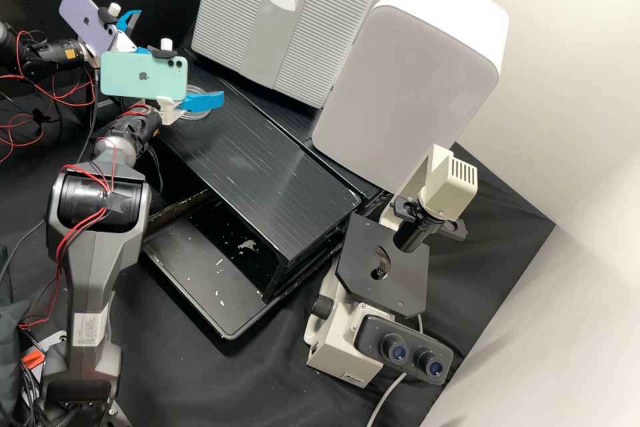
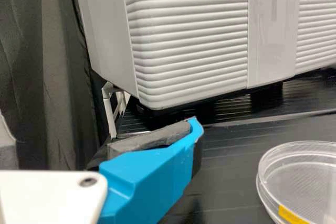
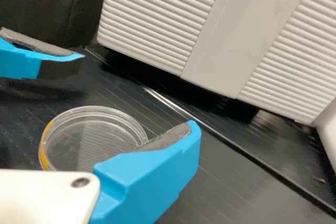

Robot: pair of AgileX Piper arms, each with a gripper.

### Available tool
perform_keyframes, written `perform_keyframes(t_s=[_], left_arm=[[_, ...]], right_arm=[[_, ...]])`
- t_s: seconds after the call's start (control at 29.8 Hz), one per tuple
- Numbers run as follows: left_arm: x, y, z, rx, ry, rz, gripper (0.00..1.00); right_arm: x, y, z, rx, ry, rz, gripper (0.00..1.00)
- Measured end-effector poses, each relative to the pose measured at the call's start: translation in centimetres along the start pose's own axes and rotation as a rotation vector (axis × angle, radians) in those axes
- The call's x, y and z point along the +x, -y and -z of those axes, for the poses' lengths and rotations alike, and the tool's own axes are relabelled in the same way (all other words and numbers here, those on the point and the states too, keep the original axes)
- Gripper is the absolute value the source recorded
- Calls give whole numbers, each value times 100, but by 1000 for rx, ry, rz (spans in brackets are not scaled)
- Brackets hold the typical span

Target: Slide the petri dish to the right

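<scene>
Here, petri dish sits at the far left end of the black ribbed platform, right gripper just beside it, jaws parted, left gripper farther left, jaws also spread, holding nothing.

We count one petri dish. Two arms: right arm, left arm. Two phones: one mint green phone, one purple phone. One microscope, with two eyepieces. Two white machines: one ribbed unit, one smooth white box. One black ribbed platform. One black tray. One tabletop, one black cloth over it. Red wires: several, tangled, so we give no exact number.
</scene>
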Motion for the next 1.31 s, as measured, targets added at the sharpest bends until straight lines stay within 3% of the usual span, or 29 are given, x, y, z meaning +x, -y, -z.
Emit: perform_keyframes(t_s=[0.07,0.13,0.2,0.44,0.5,0.57,0.74,0.91,0.97,1.11,1.21,1.31], left_arm=[[0,0,0,0,0,0,100],[0,0,0,0,0,0,100],[0,0,0,0,0,0,100],[0,0,0,0,0,0,100],[0,0,0,0,0,0,100],[0,0,0,0,0,0,100],[0,0,0,0,0,0,100],[0,0,0,0,0,0,100],[0,0,0,0,0,0,100],[0,0,0,0,0,0,100],[0,0,0,0,0,0,100],[0,0,0,0,0,0,100]], right_arm=[[1,-6,4,5,-1,-2,100],[17,-20,12,32,-3,-4,100],[55,-50,6,101,-11,-4,100],[139,-158,-168,466,11,-22,100],[144,-169,-185,523,12,-26,100],[146,-157,-177,550,6,-16,100],[205,-20,-206,532,30,50,100],[234,54,-167,398,56,68,100],[239,104,-151,310,72,78,100],[217,143,-144,243,124,70,100],[215,150,-142,220,166,66,100],[221,147,-128,181,169,68,100]])
